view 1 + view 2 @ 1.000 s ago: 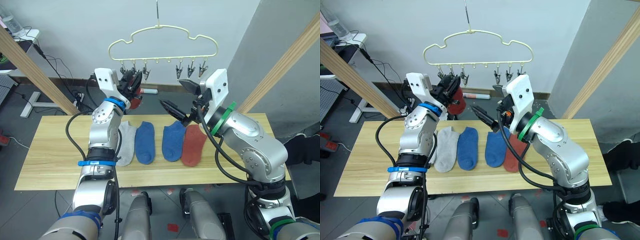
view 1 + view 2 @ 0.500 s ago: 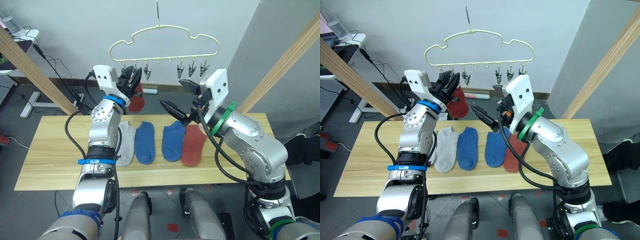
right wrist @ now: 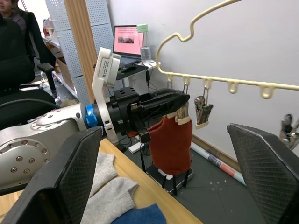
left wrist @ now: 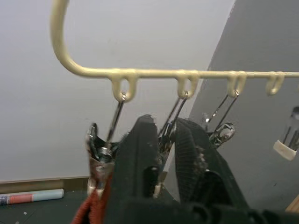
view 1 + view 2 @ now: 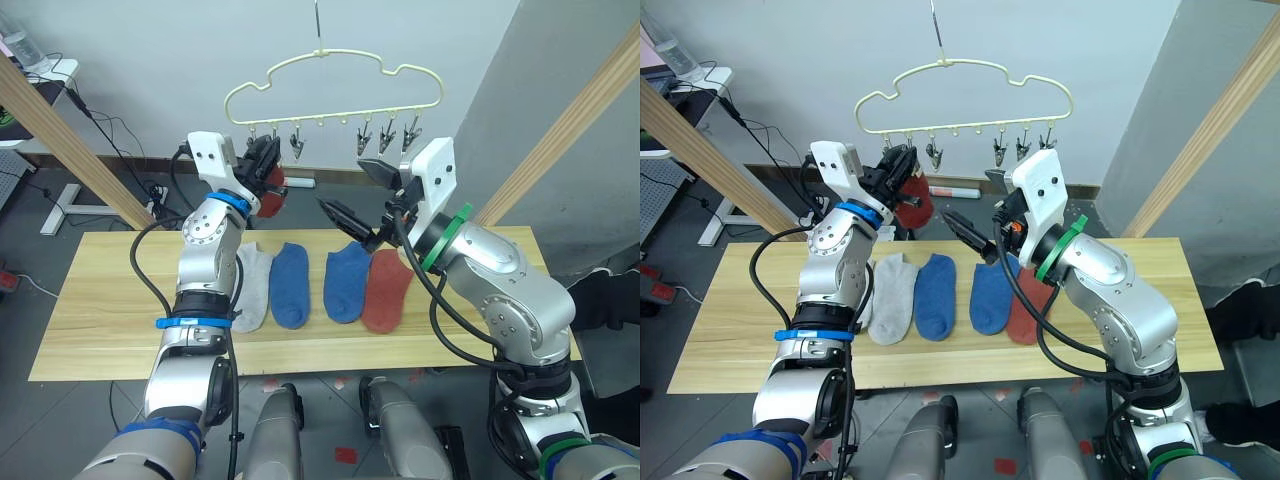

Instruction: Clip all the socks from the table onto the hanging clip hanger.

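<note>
Socks are lying in a row near the middle of the table (image 5: 90, 320): grey (image 5: 254, 287), grey, blue (image 5: 291, 284), blue (image 5: 348, 280) and rust red (image 5: 386, 289), each with its long axis running from the near edge toward the far edge. A second rust-red sock (image 3: 170, 142) is hanging lengthwise downward under the clip hanger (image 5: 333, 85), seemingly from a clip near the bar's left end. The left gripper (image 4: 161, 140) is pinching a clip there, fingers nearly together. The right gripper (image 5: 360, 205) is hovering wide open, holding nothing.

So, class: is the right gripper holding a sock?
No: the right gripper is open and empty; the left gripper is pinching a clip.
</note>
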